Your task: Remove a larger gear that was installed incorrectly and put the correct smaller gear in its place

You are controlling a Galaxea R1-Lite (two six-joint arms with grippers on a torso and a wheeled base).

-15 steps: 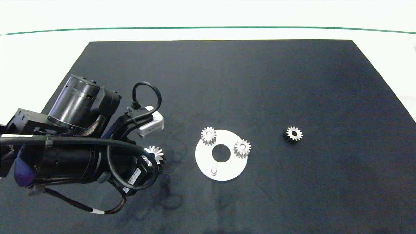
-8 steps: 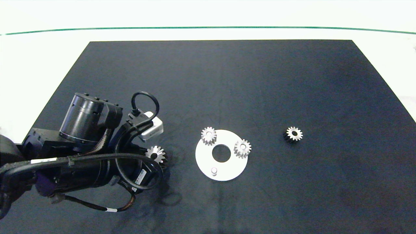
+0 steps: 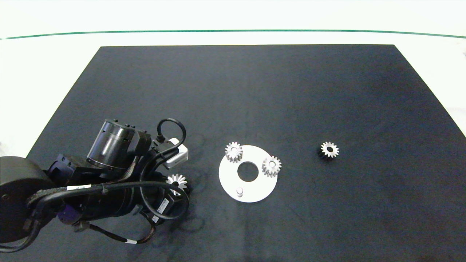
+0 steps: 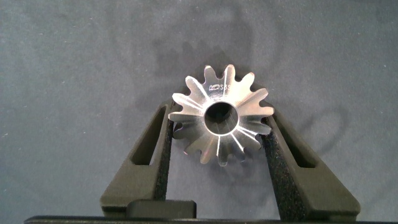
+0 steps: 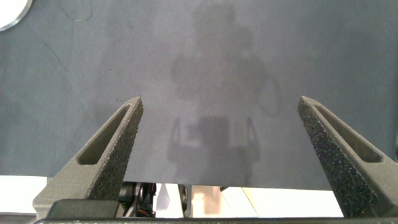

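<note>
Dark mat (image 3: 255, 91) over a pale counter (image 3: 43, 72), green line running along the far side. On the mat, a white disc plate (image 3: 233, 183) with a centre hole.

Left gripper (image 4: 221, 134) low over the mat at the near left, well apart from the plate, pinching the larger gear (image 4: 221, 113) by opposite teeth between foam pads (image 4: 166, 149); same gear glimpsed in the head view (image 3: 176, 181) beside the wrist. Right gripper (image 5: 217, 124) spread wide over bare mat, holding nothing, outside the head view.

Step in hand, judging by the layout: setting the larger gear aside. Best done by lowering until the dark underside sits flat on the mat, then parting the fingers evenly and lifting straight up, so no pointed tooth snags on the foam and flips the gear. Worth keeping the drop spot clear of the plate.

Count: one larger gear. Three smaller gears: two seated on the plate (image 3: 233, 151) (image 3: 271, 166), one loose to the right (image 3: 330, 149), well apart. One bare peg (image 3: 239, 191) on the near rim, presumably the seat for the loose one.
</note>
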